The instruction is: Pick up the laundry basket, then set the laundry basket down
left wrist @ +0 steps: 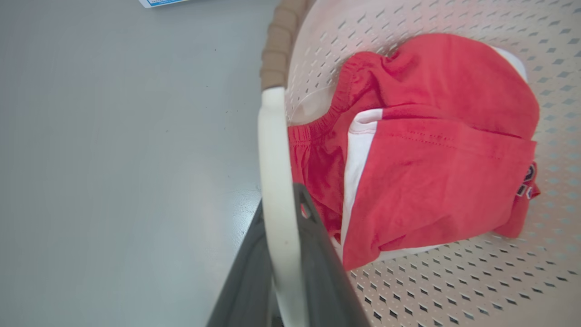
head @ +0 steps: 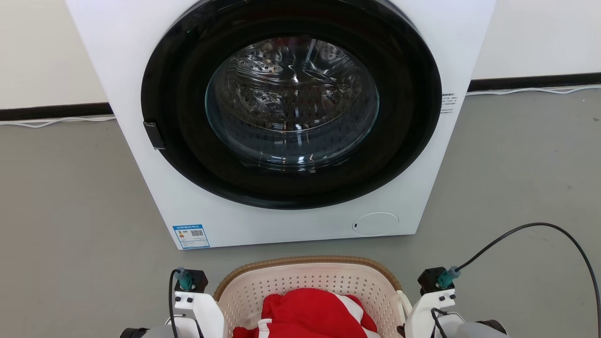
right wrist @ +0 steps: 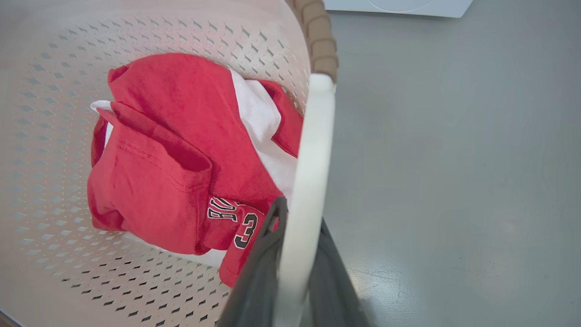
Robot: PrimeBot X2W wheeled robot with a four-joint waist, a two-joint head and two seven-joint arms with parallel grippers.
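The laundry basket point(head: 305, 281), cream-white and perforated with a brown woven rim, sits at the bottom centre of the head view, right in front of the washing machine. My left gripper point(left wrist: 283, 227) is shut on its white left handle point(left wrist: 274, 150), one dark finger on each side of the bar. My right gripper point(right wrist: 299, 231) is shut on the white right handle point(right wrist: 313, 150) in the same way. My two wrists point(head: 192, 300) point(head: 436, 300) flank the basket. I cannot tell whether the basket is resting on the floor or lifted off it.
A red and white garment point(head: 310, 310) lies inside the basket. The white washing machine point(head: 291, 220) with its closed round dark door point(head: 291, 103) stands just beyond it. Grey floor point(head: 65, 211) stretches out on both sides. A black cable point(head: 540, 227) loops from my right wrist.
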